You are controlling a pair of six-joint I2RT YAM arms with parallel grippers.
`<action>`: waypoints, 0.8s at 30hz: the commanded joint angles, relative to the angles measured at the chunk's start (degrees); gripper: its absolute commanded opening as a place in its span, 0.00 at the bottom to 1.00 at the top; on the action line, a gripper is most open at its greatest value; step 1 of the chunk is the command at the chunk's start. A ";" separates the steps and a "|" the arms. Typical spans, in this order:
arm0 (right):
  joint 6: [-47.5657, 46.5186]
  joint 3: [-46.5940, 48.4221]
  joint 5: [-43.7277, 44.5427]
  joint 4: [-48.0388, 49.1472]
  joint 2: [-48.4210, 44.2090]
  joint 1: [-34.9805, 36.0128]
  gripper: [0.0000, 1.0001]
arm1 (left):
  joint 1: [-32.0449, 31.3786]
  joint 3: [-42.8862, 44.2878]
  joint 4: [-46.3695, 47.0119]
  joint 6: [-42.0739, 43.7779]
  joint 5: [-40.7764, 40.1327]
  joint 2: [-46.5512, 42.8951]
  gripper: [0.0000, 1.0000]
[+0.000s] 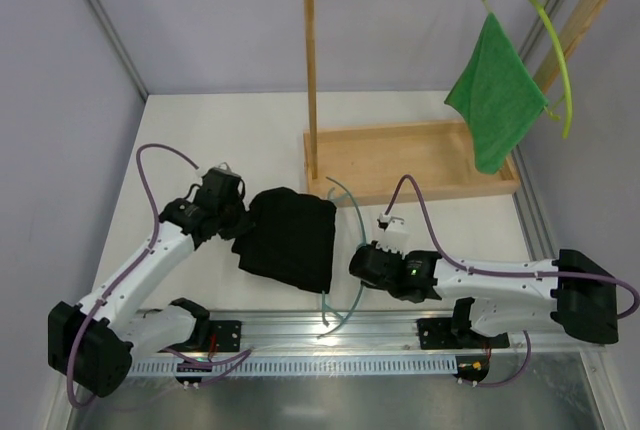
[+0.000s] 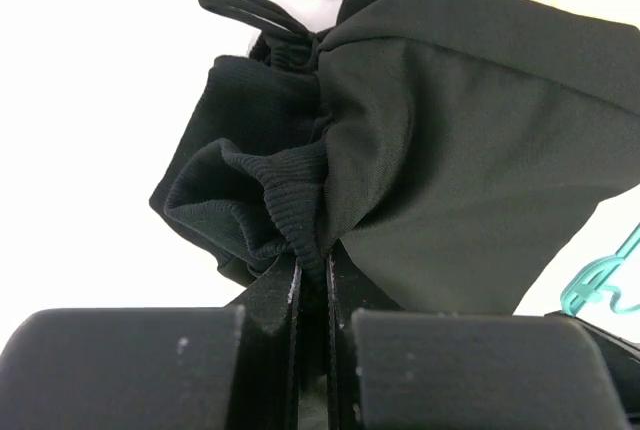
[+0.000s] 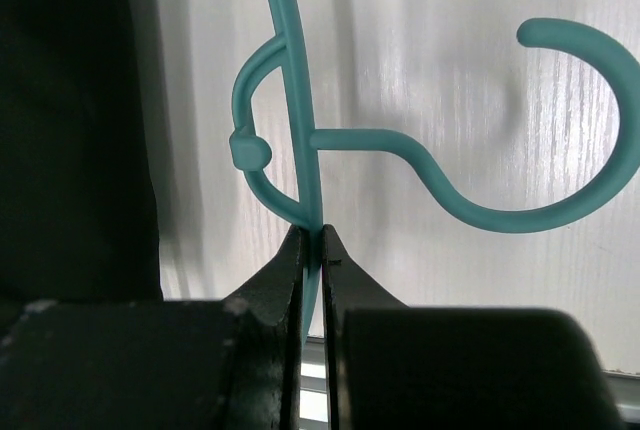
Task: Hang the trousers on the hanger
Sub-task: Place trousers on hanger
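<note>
Trousers [image 1: 290, 240] clamped at ribbed waistband in left claw [image 2: 312, 272], over table's [image 1: 200, 130] left side; hanger [image 3: 298, 100] partly under them, pinched in right claw [image 3: 318, 245].

Black trousers [image 1: 290, 240] lie bunched (ribbed waistband scrunched up) on the white surface [image 1: 200, 130], partly over the thin teal hanger [image 3: 370, 138].

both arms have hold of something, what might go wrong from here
1. The right pincer grips the hanger only on one thin rod, so the hanger may pivot or slip out when lifted.
2. The left pincer pinches just a bunched ribbed edge of the trousers. The fabric could pull free, or the crumpled bulk could snag on the hanger.
</note>
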 commanded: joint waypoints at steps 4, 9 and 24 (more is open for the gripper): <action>-8.44 -0.73 2.96 -12.66 -1.94 -1.61 0.04 | 6.08 -2.38 3.73 5.37 -5.59 -2.50 0.00; -11.42 -0.64 1.73 -11.26 -0.19 -3.90 0.04 | 6.44 -8.36 6.01 3.09 -9.01 -2.23 0.00; -2.82 -8.55 3.04 6.75 -5.46 -4.25 0.04 | 7.15 -17.77 15.95 -3.42 -10.53 2.95 0.00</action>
